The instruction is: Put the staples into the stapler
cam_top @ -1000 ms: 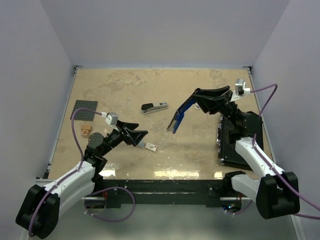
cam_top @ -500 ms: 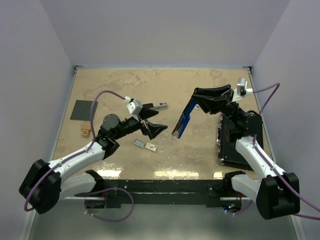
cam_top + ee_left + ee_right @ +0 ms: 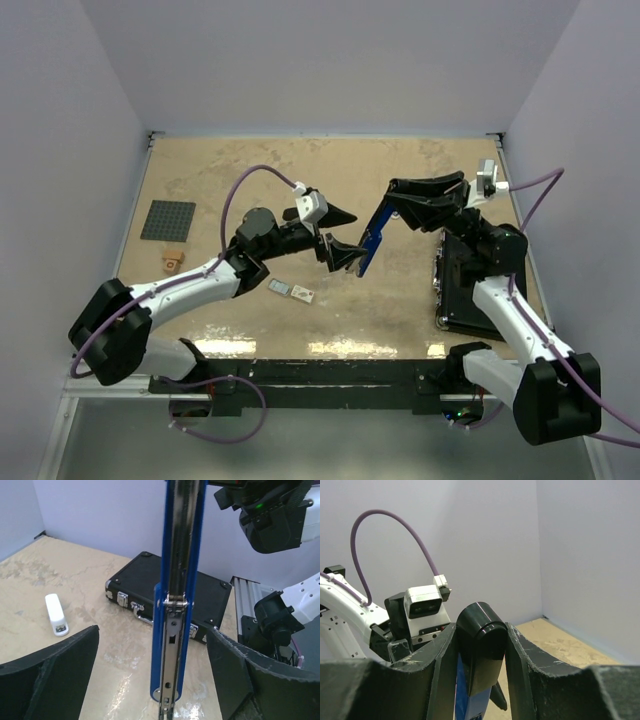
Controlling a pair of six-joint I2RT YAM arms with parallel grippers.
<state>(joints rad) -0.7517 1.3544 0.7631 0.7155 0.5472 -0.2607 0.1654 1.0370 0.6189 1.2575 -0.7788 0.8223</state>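
Observation:
A long blue stapler [image 3: 372, 238] with a metal rail hangs tilted over the table's middle. My right gripper [image 3: 402, 205] is shut on its black upper end [image 3: 480, 640]. My left gripper [image 3: 355, 240] is open, and its fingers stand either side of the stapler's lower end [image 3: 172, 645] without touching it. The staples lie on the table below my left arm: a tiny whitish box [image 3: 303, 294] and, next to it, a small grey tray piece [image 3: 280, 288].
A black case [image 3: 478, 285] lies at the right edge, also in the left wrist view [image 3: 150, 575]. A small white item [image 3: 56, 614] lies on the table near it. A grey studded plate [image 3: 167, 220] and a small tan piece [image 3: 173, 263] sit far left.
My left arm swung from beside the staples box up and right to the blue stapler, its open jaws now flanking the lower end. The right arm and stapler barely moved.

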